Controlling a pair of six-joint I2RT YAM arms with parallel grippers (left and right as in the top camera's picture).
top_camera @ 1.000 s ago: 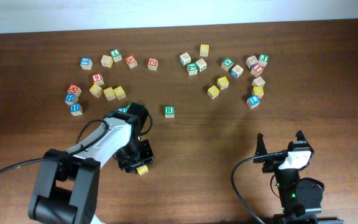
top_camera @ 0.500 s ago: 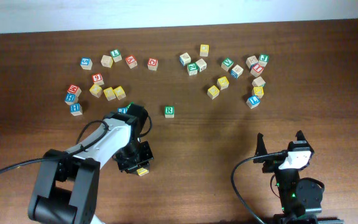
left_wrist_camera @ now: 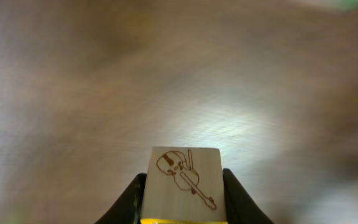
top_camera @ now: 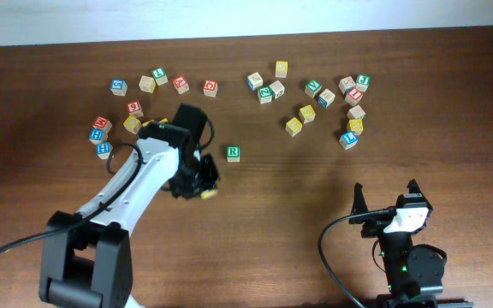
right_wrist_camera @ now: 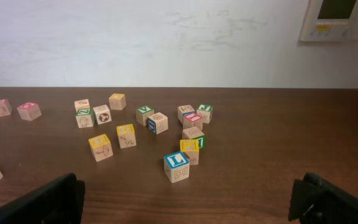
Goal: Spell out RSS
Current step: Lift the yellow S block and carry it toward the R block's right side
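Observation:
The pale cube with a green R (top_camera: 233, 152) sits alone on the table near the middle. My left gripper (top_camera: 204, 184) is shut on a yellow-faced cube (top_camera: 207, 192) and holds it just left of and below the R cube. In the left wrist view that cube (left_wrist_camera: 185, 184) shows a violin drawing and a yellow edge between the fingers, above blurred table. Other yellow-faced cubes (top_camera: 294, 126) lie in the right cluster. My right gripper (top_camera: 385, 198) is open and empty near the front right; its fingers frame the bottom of the right wrist view (right_wrist_camera: 185, 202).
Letter cubes lie in a left cluster (top_camera: 101, 137), a back row (top_camera: 210, 86) and a right cluster (top_camera: 349, 137). A blue L cube (right_wrist_camera: 176, 166) is the nearest one ahead of my right gripper. A white wall (right_wrist_camera: 166, 37) runs behind the table.
My left gripper has carried the yellow-faced cube up and to the right, from the front of the table toward the R cube. The right arm has not moved.

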